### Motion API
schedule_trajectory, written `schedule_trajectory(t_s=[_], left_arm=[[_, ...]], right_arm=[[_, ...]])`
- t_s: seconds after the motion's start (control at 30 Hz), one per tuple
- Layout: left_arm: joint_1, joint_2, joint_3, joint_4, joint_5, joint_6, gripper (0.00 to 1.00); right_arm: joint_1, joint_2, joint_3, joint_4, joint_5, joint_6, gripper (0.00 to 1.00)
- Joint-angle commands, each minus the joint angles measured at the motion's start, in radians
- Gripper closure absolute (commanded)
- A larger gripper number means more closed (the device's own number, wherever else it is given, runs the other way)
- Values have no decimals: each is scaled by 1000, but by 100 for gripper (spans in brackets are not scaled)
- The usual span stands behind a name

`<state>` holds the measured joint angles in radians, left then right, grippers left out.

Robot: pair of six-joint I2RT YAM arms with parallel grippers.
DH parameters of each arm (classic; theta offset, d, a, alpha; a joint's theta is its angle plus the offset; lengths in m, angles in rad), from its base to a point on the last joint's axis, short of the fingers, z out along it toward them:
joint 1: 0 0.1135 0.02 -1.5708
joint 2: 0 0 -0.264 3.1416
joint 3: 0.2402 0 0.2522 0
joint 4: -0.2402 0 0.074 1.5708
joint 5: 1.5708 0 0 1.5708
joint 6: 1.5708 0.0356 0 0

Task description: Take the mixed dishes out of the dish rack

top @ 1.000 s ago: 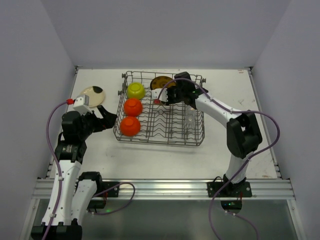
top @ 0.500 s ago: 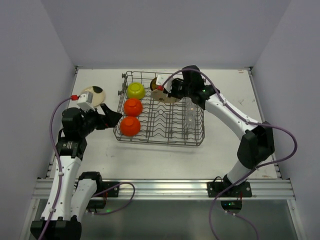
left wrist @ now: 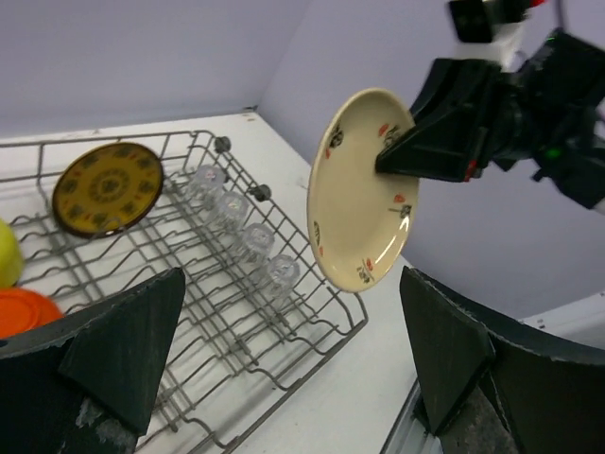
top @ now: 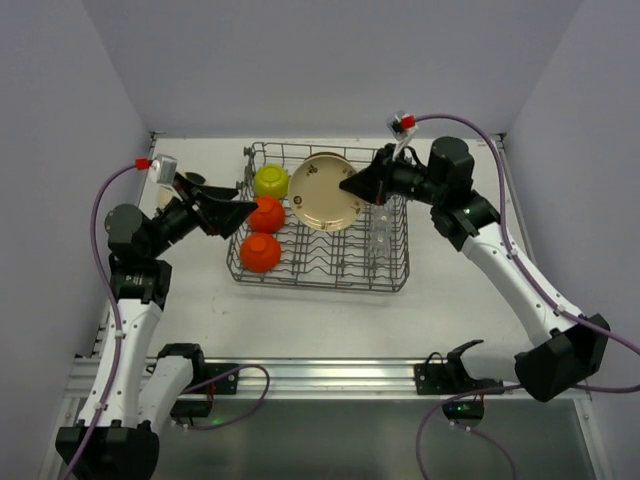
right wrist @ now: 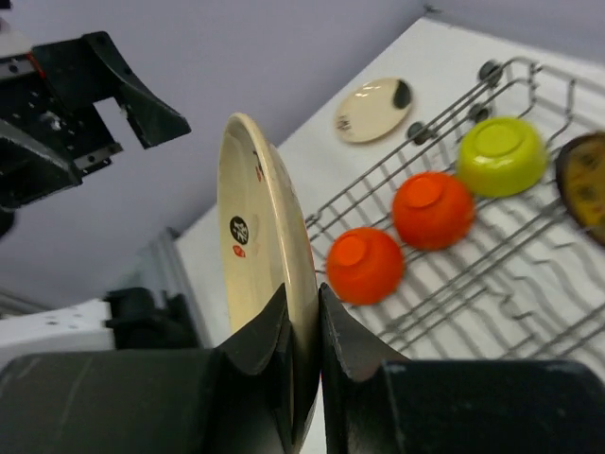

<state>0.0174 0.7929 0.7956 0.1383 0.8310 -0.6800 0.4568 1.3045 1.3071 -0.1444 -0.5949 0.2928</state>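
top external: rack [top: 395,278] with 3 bowls [top: 265,214]

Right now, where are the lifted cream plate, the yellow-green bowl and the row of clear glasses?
Lifted cream round plate [top: 325,192], top view, its cream face.
Yellow-green bowl [right wrist: 501,153], right wrist view, its upturned base.
Clear glasses [left wrist: 248,239], left wrist view, a middle glass.

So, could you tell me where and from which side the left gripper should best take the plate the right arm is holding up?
Probably by the rim opposite the right gripper. The plate hangs on edge above the dish rack, pinched at its right rim, so the left gripper, open, can come from the left and straddle the free edge.
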Motion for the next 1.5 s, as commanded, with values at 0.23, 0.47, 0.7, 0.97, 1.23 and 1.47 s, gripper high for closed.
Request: schedule_trajectory(t_s=[0.23,0.47,0.7,0.97,1.23,1.47], left_arm=[[-321,90,45,204,-56,2,8],[-408,115,56,86,-270,80,26],[-432,112,77,64,-309,94,27],[-451,147,82,72,-280,89,55],[-508,189,100,98,-290,88,100],[-545,200,136,-22,-486,161,100]], right_arm=[[-38,-111,-259,390,-247,543,100],[-38,-152,-299,382,-232,523,100],[-37,-194,-307,324,-151,461,100],[-37,-211,-318,377,-157,463,100],[-37,-217,-342,430,-158,470,100],[-32,-243,-348,388,-82,431,96]])
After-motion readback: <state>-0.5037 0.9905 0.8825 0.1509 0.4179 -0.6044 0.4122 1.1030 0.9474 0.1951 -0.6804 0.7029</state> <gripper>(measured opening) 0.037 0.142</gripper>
